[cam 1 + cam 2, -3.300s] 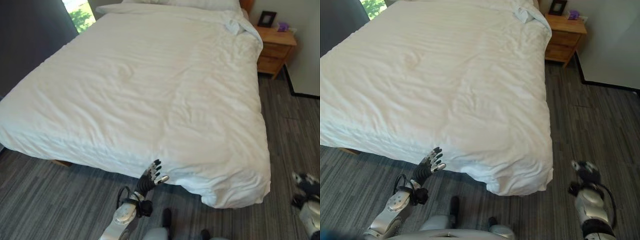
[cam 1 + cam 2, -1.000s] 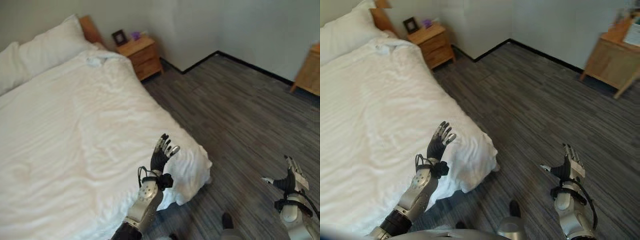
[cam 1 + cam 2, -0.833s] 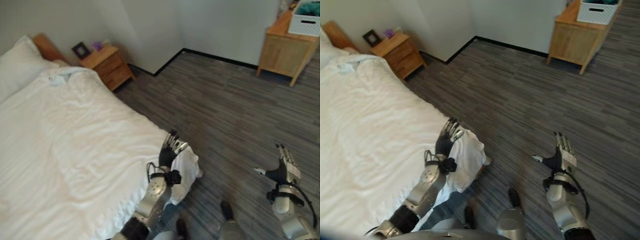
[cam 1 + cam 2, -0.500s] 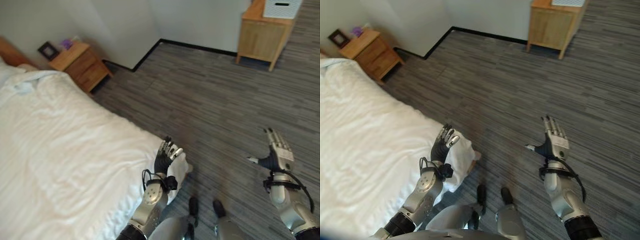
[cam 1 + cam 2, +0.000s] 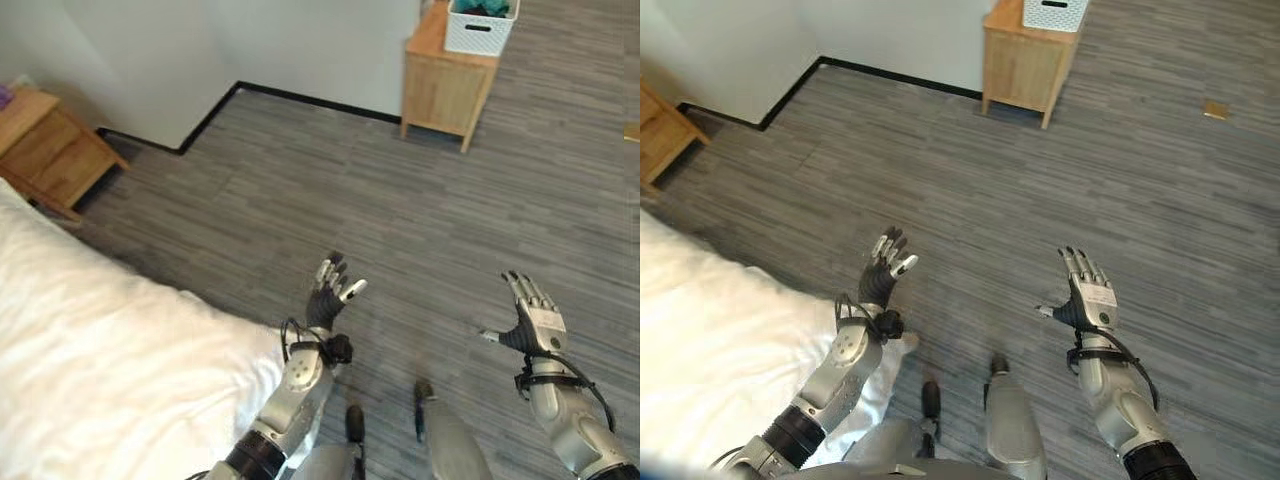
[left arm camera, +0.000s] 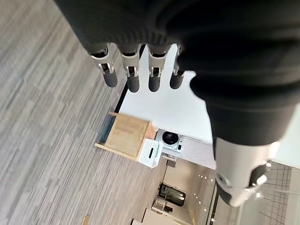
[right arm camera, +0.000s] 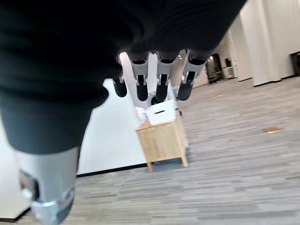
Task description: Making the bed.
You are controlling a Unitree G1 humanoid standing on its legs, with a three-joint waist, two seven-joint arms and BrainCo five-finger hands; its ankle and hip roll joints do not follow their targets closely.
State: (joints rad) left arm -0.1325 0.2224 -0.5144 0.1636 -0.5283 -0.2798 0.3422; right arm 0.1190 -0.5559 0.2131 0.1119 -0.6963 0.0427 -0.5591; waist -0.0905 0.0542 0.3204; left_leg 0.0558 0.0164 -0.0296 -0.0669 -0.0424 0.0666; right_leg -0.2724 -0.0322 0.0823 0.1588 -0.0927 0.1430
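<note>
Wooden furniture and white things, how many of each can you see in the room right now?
Wooden furniture: 2, the cabinet by the wall and the nightstand beside the bed.
White things: 2, the duvet on the bed and the basket on top of the cabinet.
Total: 4

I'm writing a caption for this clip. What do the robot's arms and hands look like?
Both arms are silver-grey with darker bands lower down. The left robot hand and right robot hand have silver fingers with dark tips and a separate thumb; a dark ribbed cover wraps the palm and the base of the thumb.
</note>
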